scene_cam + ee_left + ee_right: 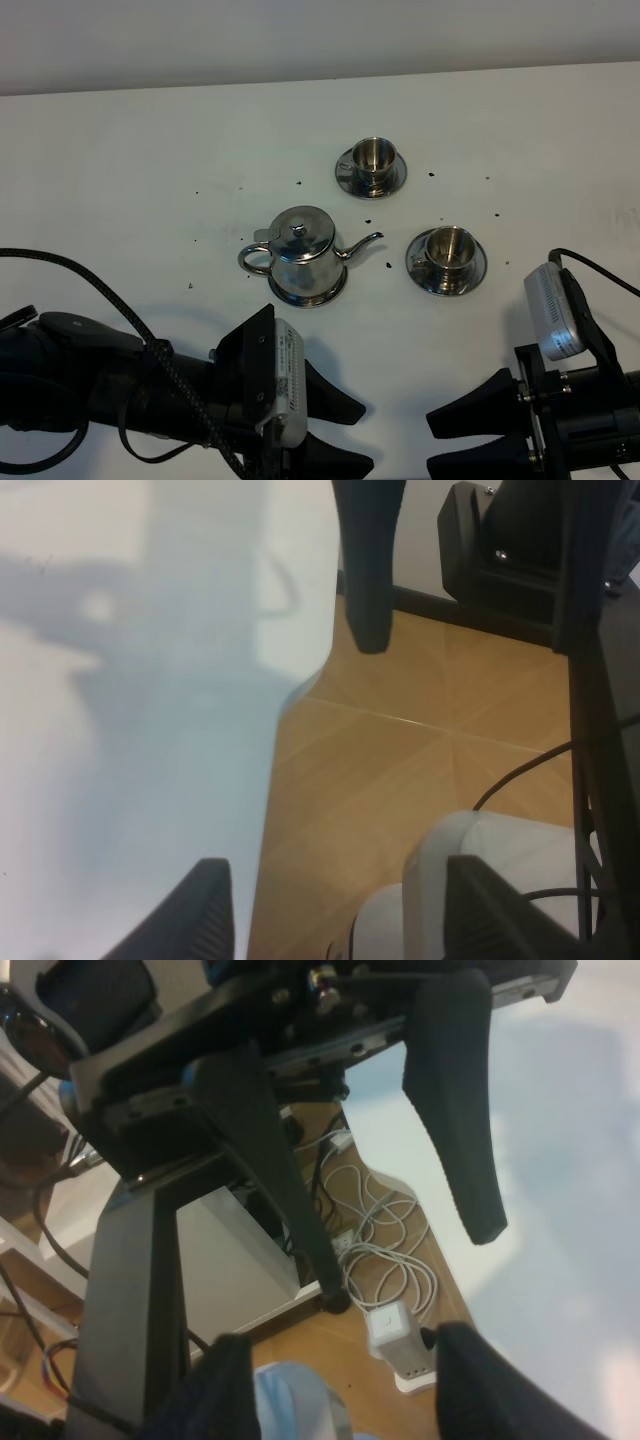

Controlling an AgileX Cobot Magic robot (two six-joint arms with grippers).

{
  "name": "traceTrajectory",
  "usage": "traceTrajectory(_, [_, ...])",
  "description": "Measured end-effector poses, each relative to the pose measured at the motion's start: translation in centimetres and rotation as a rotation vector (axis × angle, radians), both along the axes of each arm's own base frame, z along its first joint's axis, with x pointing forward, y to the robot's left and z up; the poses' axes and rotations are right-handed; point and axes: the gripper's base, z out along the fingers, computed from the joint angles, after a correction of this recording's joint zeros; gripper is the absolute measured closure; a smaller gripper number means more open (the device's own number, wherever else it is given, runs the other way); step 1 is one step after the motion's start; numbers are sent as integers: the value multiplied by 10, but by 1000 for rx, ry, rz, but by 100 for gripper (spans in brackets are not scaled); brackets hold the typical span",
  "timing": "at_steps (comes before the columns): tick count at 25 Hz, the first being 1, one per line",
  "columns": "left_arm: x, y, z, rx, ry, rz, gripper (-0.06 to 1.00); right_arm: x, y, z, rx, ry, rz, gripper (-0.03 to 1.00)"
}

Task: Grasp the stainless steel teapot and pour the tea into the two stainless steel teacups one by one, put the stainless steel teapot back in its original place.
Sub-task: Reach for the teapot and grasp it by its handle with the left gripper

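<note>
The stainless steel teapot (303, 255) stands upright on its round steel saucer (312, 296) in the middle of the white table, spout pointing right. One steel teacup (373, 157) sits on its saucer (343, 172) behind it, the other (449, 247) on its saucer (443, 286) to its right. My left gripper (360, 437) is open and empty at the front edge, below the teapot. My right gripper (434, 443) is open and empty, facing it. Neither wrist view shows the teapot or cups. The left wrist view shows my left gripper (340, 920), the right wrist view my right gripper (350, 1390).
The white table (150, 180) carries small dark specks around the teapot and cups. The wrist views look past the table's front edge to a wooden floor (400, 770), cables and a white power adapter (400, 1340). Black cable loops lie by the left arm (90, 280).
</note>
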Motion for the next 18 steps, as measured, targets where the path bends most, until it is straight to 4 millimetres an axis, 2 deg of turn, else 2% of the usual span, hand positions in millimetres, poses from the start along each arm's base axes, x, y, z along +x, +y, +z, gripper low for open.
traceTrajectory(15, [0, 0, 0, 1, -2, 2, 44, 0, 0, 0, -5, -1, -4, 56])
traceTrajectory(18, [2, 2, 5, 14, -45, 29, 44, 1, 0, -1, -7, -1, -6, 56])
